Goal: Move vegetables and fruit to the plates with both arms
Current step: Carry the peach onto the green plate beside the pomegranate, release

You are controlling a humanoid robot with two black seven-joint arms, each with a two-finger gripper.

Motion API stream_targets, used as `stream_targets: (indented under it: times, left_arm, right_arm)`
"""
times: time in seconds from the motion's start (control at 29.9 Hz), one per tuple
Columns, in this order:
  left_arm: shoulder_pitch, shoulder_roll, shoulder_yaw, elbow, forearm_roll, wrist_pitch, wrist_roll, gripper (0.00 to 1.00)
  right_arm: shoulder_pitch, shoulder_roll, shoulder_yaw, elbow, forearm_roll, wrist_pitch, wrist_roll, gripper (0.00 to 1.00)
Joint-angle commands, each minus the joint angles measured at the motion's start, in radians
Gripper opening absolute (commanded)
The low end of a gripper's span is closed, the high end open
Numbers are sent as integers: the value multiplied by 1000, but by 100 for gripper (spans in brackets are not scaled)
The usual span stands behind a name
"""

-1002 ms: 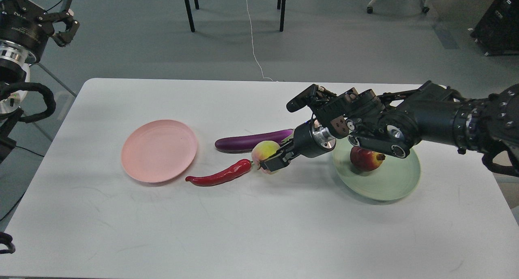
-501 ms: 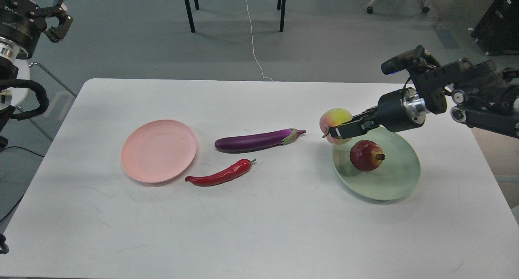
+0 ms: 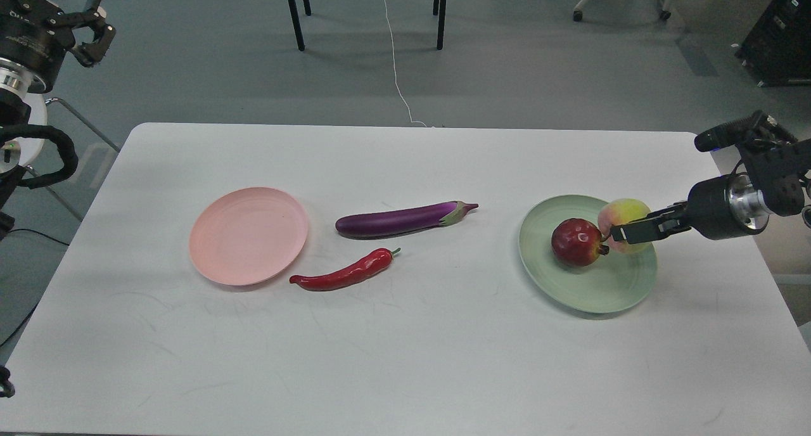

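peach [image 3: 624,213] carried over green plate [image 3: 589,296] | right gripper pointing steeply down, jaws pinching it

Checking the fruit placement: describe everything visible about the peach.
The peach is round and yellow-green with a pink blush on its left side, its skin smooth and matte. It is over the far right part of the pale green plate, right beside the pomegranate and apparently touching it. The right end effector is closed on it, one finger crossing its front. Whether it already rests on the plate cannot be told.
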Motion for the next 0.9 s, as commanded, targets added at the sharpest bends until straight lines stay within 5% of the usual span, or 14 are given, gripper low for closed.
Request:
stream_targets:
  times: [0.0,0.2,0.33,0.87]
  left_arm:
    - [2,1,1,0,0,0,1,98]
    - [2,1,1,0,0,0,1,98]
    - [0,1,1,0,0,0,1,98]
    - [-2,9,1,-1,0,0,8,98]
  right_arm:
    - [-44,4,4,-54,-9,-6,0,64]
    - [-46,4,6,-58,-7,-6,0,69]
    - [-53,5,15,-58,-4,-7,0,82]
    - [-76,-2,158,-51,10,-3,0,96]
